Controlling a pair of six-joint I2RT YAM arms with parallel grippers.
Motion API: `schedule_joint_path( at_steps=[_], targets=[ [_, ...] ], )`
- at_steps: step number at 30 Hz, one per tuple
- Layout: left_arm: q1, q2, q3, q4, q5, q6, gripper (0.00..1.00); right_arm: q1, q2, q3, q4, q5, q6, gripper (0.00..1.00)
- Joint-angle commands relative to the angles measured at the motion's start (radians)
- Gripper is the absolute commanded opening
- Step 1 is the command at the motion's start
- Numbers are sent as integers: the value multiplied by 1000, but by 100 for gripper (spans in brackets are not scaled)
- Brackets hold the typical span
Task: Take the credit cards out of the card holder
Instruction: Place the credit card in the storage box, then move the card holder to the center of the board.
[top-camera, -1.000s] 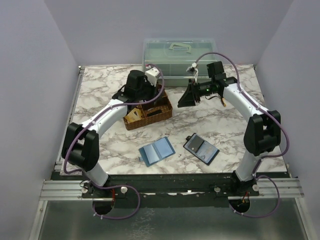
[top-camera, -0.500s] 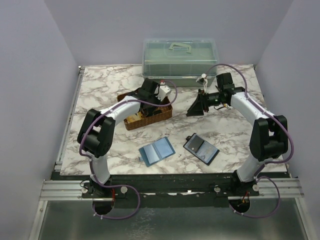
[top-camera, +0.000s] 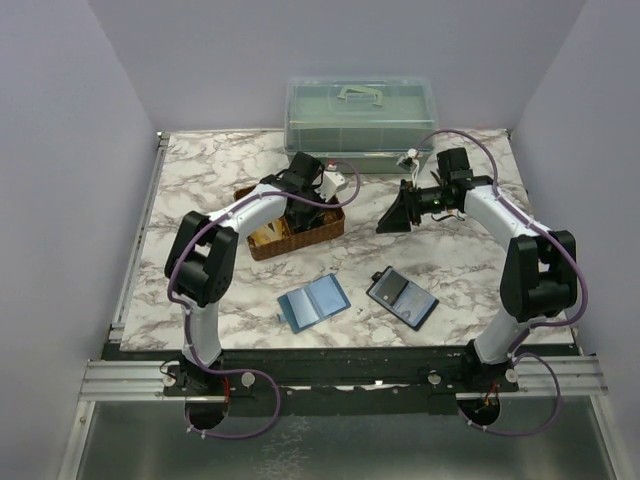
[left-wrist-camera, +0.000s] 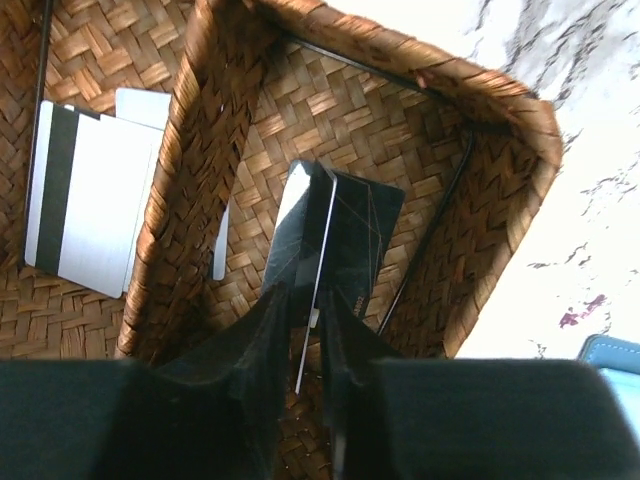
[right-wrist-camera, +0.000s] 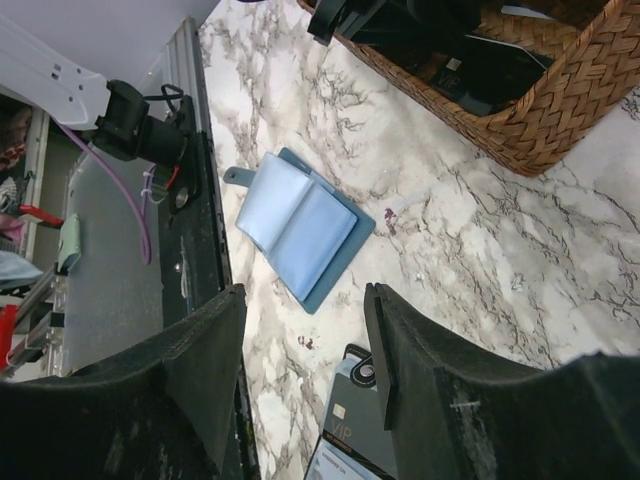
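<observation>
Wicker basket (left-wrist-camera: 200, 150): it sits left of centre on the table (top-camera: 200, 170), toward the far edge. The left gripper (left-wrist-camera: 308, 300) reaches into one compartment. A dark card (left-wrist-camera: 350, 235) stands on edge in the narrow gap between its fingers. Whether they pinch the card or merely flank it cannot be told. Striped white cards (left-wrist-camera: 85, 205) lie in the adjoining compartment.

A blue folder (top-camera: 313, 302) lies near the table's near edge, at centre. The holder (top-camera: 402, 297) lies open and flat just to its right, with a card showing inside.

Handling, as judged:
- Holder: light, thin and floppy at the fold. It will likely slide on the marble, so pin one flap.
- Cards: stiff, smooth and slippery. Pinch the exposed edge and draw along the pocket.

The right gripper (right-wrist-camera: 305, 300) hovers right of centre with its fingers spread and nothing between them. The holder lies well apart from both grippers, nearer the right one and on its near-edge side.
</observation>
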Motion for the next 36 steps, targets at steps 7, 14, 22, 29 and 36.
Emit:
schedule_joint_path(
  at_steps=[7,14,22,29,36],
  targets=[
    [-1,-198,-24,179,-206,-217,49,-8,-33,-10,-79,135,-172,58],
    [74,-468,-386,581,75,-555,99,-8,-134,-85,-148,87,-376,59],
    [66,-569,-596,753,488,-885,93,-8,-246,-272,-429,27,-1098,67],
    [-223,-669,-778,804,196,-872,92,-9,-325,-391,-370,138,-1105,67],
    [-473,-503,-784,897,-102,-980,86,-37,-350,-387,-260,161,-881,69]
  ],
)
